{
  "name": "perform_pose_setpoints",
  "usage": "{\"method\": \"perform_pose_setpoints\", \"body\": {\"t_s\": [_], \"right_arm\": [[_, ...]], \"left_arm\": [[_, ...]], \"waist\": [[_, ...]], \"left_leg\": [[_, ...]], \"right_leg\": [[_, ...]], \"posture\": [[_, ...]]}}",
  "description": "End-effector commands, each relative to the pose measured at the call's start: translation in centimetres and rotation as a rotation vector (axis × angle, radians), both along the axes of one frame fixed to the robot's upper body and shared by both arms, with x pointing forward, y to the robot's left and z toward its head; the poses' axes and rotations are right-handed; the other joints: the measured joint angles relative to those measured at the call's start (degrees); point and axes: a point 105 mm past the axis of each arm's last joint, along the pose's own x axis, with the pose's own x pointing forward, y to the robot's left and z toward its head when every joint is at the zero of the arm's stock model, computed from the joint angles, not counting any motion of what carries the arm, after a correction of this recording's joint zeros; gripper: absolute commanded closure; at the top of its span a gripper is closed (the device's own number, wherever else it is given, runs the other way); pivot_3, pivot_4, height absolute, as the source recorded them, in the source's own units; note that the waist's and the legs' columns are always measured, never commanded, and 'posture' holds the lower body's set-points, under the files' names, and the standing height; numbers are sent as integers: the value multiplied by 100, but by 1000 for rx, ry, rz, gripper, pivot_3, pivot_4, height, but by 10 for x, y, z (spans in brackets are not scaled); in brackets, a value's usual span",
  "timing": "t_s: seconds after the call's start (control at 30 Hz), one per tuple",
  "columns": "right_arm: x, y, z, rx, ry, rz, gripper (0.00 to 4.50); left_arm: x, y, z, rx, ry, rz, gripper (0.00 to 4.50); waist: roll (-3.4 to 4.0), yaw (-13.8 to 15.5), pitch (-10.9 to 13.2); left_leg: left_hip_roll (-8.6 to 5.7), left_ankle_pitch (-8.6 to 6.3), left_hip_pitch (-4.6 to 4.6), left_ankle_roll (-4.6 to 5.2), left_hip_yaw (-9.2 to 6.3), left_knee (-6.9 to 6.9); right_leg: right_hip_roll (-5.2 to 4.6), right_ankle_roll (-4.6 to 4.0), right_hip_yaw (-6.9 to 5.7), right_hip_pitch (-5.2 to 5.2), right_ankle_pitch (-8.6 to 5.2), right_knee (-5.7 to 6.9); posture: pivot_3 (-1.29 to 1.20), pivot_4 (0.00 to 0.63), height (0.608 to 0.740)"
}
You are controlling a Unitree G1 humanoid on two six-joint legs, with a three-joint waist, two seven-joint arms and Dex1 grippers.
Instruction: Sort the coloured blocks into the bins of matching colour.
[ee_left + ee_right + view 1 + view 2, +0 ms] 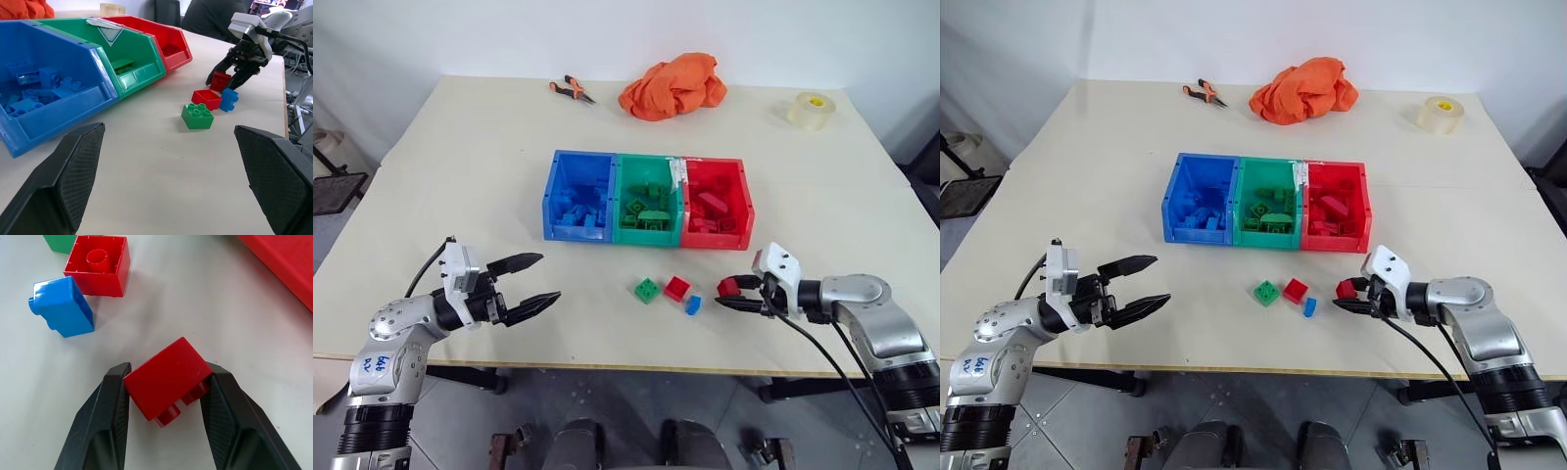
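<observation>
**Right gripper clamped on a red block**

Now the right gripper (pixel 166 396) has its two black fingers pressed against the sides of a red block (pixel 168 374) low over the tabletop (pixel 460 166), in front of the red bin (pixel 713 204). Just beside it lie a blue block (pixel 693 305), a second red block (pixel 676 288) and a green block (pixel 647 290). The green bin (pixel 646 201) stands between the red and the blue bin (pixel 578 194). Well apart, the left gripper (pixel 530 283) hangs with its fingers spread wide, holding nothing.
</observation>
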Motion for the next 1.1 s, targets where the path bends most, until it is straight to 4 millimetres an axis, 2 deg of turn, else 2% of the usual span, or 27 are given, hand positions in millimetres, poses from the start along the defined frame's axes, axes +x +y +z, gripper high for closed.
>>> {"method": "perform_pose_setpoints", "body": {"t_s": [0.03, 0.13, 0.27, 0.33, 0.47, 0.53, 0.63, 0.67, 0.77, 0.9, 1.1], "right_arm": [[3, 2, 33, 41, -110, 5, 2856], [19, 7, 66, 114, -219, -30, 2856], [52, 15, 101, 174, -302, -80, 2856], [66, 19, 110, 181, -327, -82, 2856], [87, 23, 110, 158, -335, -99, 2856], [98, 25, 109, 135, -337, -121, 2141], [108, 30, 108, 104, -351, -127, 1338], [109, 31, 109, 104, -354, -125, 877], [107, 30, 111, 104, -364, -112, 30], [95, 25, 112, 106, -364, -78, 30], [56, 18, 102, 132, -353, 3, 30]], "left_arm": [[-1, 0, 11, -10, -45, -17, 0], [0, 1, 11, -6, -44, -19, 0], [2, -1, 12, -7, -48, -25, 0], [3, -2, 12, -8, -50, -28, 0], [2, -4, 11, -12, -54, -31, 0], [1, -6, 11, -14, -57, -32, 0], [-1, -5, 12, -16, -64, -27, 0], [-2, -5, 12, -16, -65, -25, 0], [-3, -4, 11, -16, -65, -22, 0], [-2, -5, 10, -15, -62, -30, 0], [4, -10, 10, -16, -59, -64, 0]], "waist": [[0, -5, 0], [0, -26, 0], [1, -106, 0], [1, -118, 0], [-1, -94, 0], [0, -109, 0], [1, -113, 1], [1, -115, 1], [1, -115, 1], [1, -107, 1], [0, -85, 0]], "left_leg": [[1, 0, 0, 0, 0, 0], [1, 0, 0, 0, 2, 0], [8, 1, 2, -2, 7, 0], [8, 1, 3, -3, 11, -1], [2, 0, -2, -1, -2, -3], [-6, 0, -5, 2, 2, 0], [-4, 1, -4, 4, 7, 1], [-2, 1, -4, 4, 7, 0], [-2, 1, -5, 4, 7, 0], [-2, 1, -5, 4, 3, 0], [-6, 1, -8, 4, -12, 2]], "right_leg": [[0, 0, 0, 0, 0, 0], [0, 0, -1, 0, 0, 0], [2, -1, -1, -6, -1, 2], [6, -2, -2, -10, -1, 8], [3, -2, -1, -11, -1, 15], [0, -1, -2, -12, 0, 16], [1, -1, -3, -15, 0, 18], [2, -1, -2, -17, 0, 20], [2, -1, -2, -17, 0, 19], [1, -1, 0, -15, 0, 20], [-4, 0, 5, -5, 0, 16]], "posture": [[0, 150, 740], [0, 150, 740], [0, 150, 740], [0, 150, 740], [0, 150, 740], [0, 150, 740], [0, 150, 740], [0, 150, 740], [0, 150, 740], [0, 150, 740], [0, 150, 740]]}}
